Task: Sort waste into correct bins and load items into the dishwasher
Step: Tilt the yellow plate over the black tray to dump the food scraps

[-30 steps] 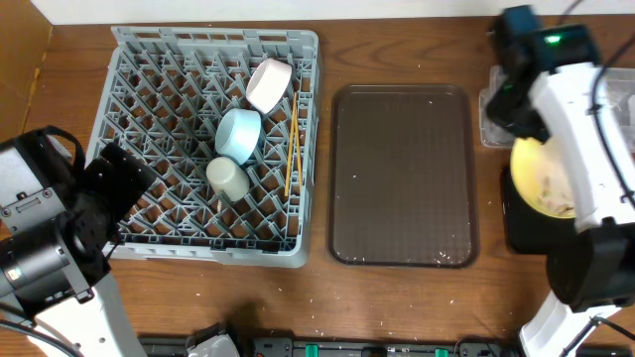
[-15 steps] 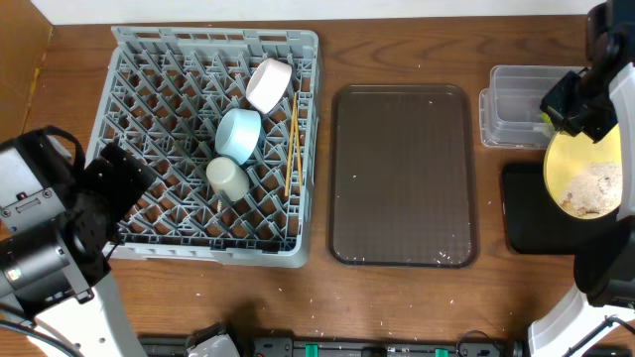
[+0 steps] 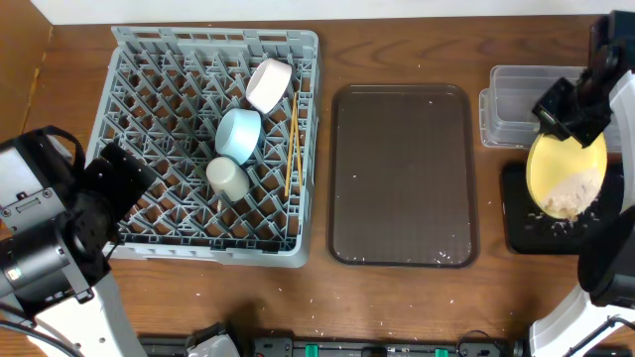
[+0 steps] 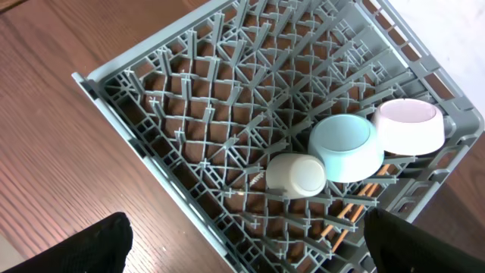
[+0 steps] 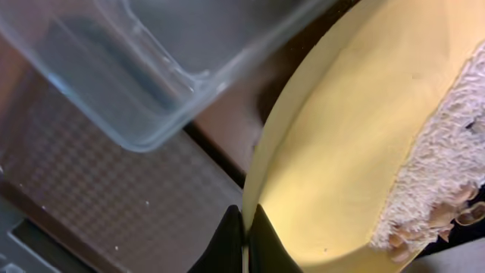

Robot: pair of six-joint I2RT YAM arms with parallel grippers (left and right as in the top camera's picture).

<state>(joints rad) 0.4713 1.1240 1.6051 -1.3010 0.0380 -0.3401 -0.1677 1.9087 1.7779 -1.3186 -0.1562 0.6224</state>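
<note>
Right edge of counter: your right gripper pinches the rim of the round yellow plate, tilted over the black shallow rectangular bin | whitish rice-like scraps heaped at the plate's low edge, some grains in the bin | left gripper fingers spread, empty, above the square grey plastic dish rack toward the far-left corner

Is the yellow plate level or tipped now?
Tipped. The right gripper pinches the rim of the yellow plate, rice scraps heap at its lower edge, and grains lie on the black bin below.
</note>
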